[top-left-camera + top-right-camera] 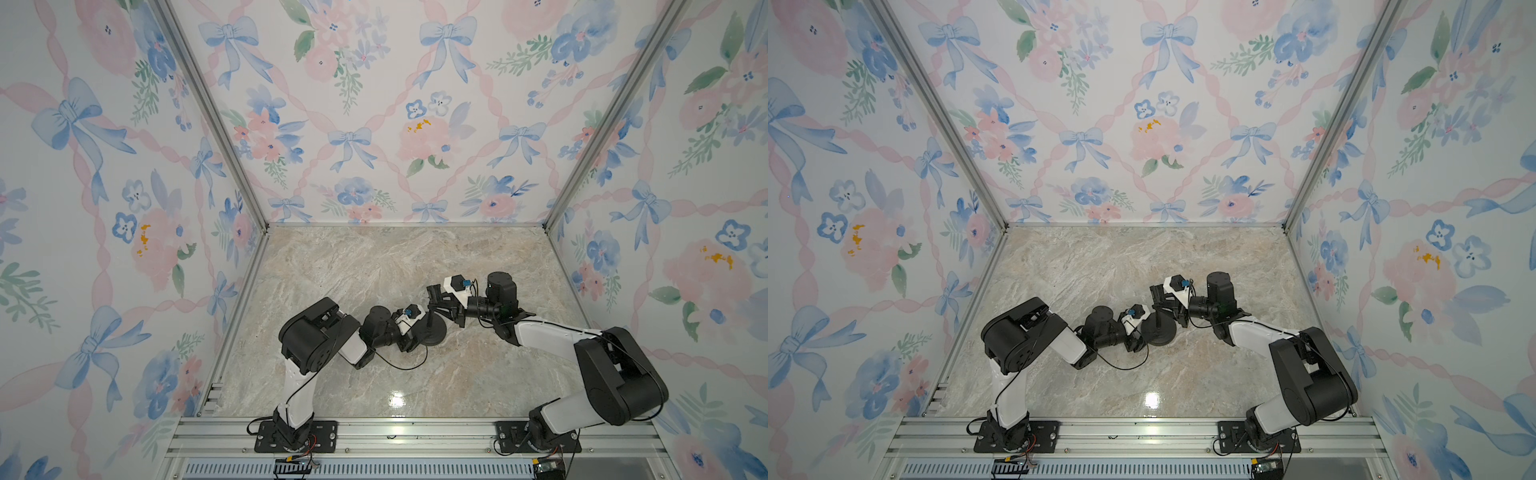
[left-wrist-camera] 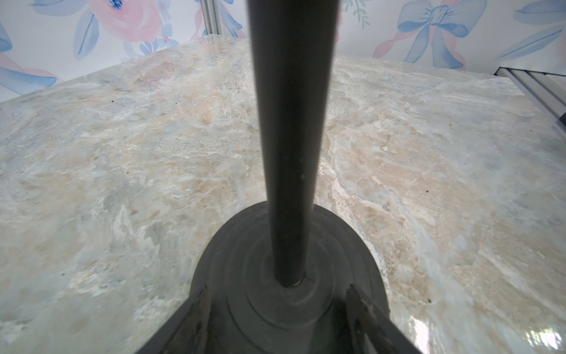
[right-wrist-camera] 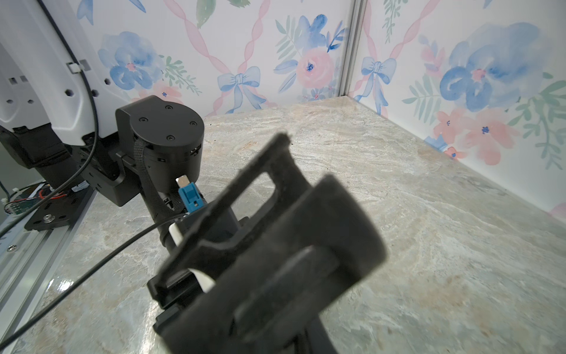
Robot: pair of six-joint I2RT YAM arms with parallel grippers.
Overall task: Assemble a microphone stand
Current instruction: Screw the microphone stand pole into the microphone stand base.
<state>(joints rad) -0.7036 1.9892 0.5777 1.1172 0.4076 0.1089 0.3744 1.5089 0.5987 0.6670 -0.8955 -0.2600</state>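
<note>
Seen from above, a marble-patterned table sits inside a floral-walled booth; two robot arms reach in from the near edge and meet about mid-table, a little to the near side. The microphone stand is there; its round black base lies flat on the table; the thin rod rises upright from the base's centre, its foot in the central socket.

The left gripper comes in low from the left; its fingers stand wide, one on each side of the base's left rim; whether they pinch the base or merely flank it cannot be told. The right gripper meets the top of the rod from the right; the rod's C-shaped clip fills its wrist view, blurred and very close; the jaws look clenched on it.

The step in hand looks to be joining rod to base. The next move likely calls for the base to be held steady while the rod is pressed or turned home, kept upright; a gentle release would then keep the stand from tipping.
</note>
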